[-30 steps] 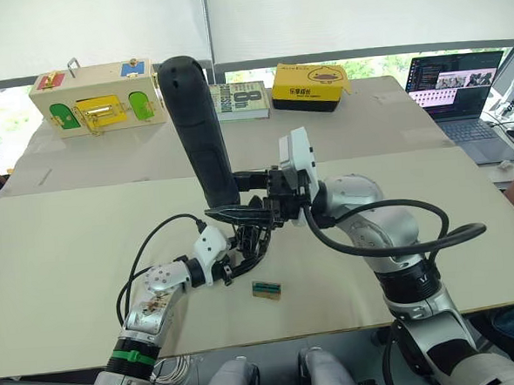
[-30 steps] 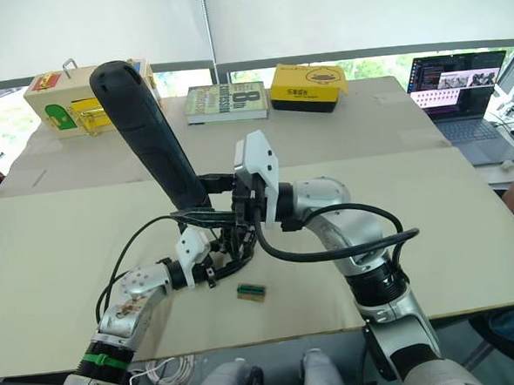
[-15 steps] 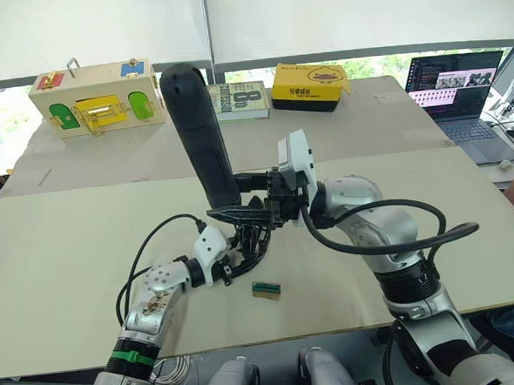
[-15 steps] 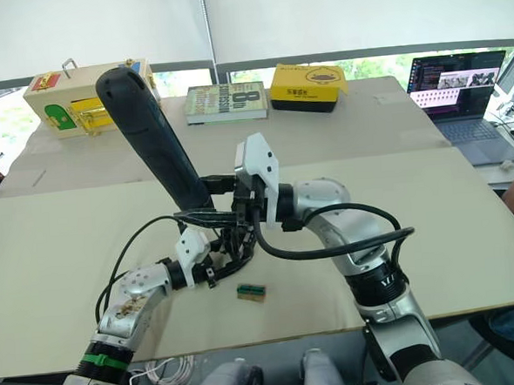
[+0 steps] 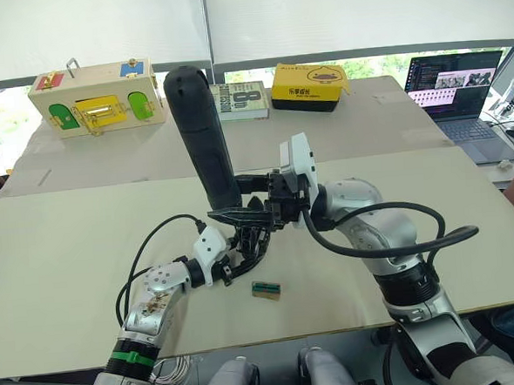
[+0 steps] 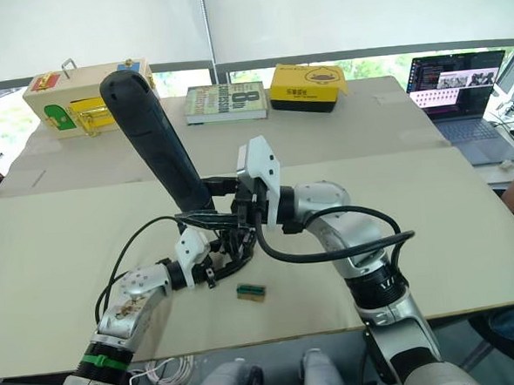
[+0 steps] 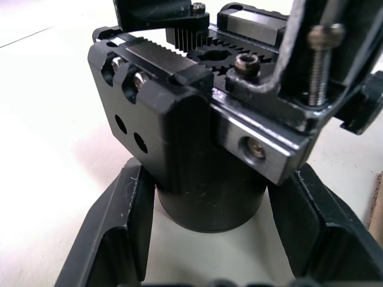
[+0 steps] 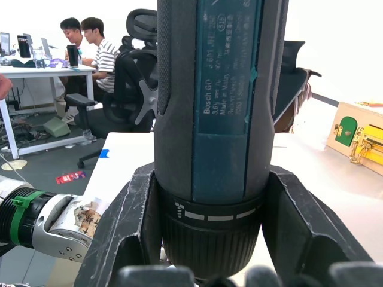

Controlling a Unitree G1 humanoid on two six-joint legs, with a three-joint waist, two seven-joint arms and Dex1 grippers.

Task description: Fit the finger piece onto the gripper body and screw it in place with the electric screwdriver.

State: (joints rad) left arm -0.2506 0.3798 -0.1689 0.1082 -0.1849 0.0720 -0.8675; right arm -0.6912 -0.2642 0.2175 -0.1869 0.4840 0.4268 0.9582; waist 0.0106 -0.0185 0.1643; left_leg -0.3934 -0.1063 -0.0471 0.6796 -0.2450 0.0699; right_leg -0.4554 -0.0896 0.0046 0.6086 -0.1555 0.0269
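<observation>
My left gripper (image 5: 246, 251) is shut on the gripper body (image 7: 179, 113), a chunky black block with round holes, held just above the table. Its two fingers (image 7: 114, 239) clasp the round base. A black toothed part lies along the top of the body; I cannot tell whether it is the finger piece. My right gripper (image 5: 237, 200) is shut on the electric screwdriver (image 5: 199, 130), a thick black cylinder standing nearly upright with its rounded end tilted away to the left. Its lower end points down at the gripper body. A threaded metal tip (image 7: 320, 63) hangs over the body's edge.
A small green-and-tan piece (image 5: 265, 289) lies on the table just in front of the grippers. At the far edge stand a wooden latch box (image 5: 94, 99), a book (image 5: 238, 99) and a yellow box (image 5: 309, 86). A laptop (image 5: 456, 89) sits at the far right.
The screwdriver has sunk slightly and its top has shifted a little to the right. The left gripper and the gripper body have stayed in place.
</observation>
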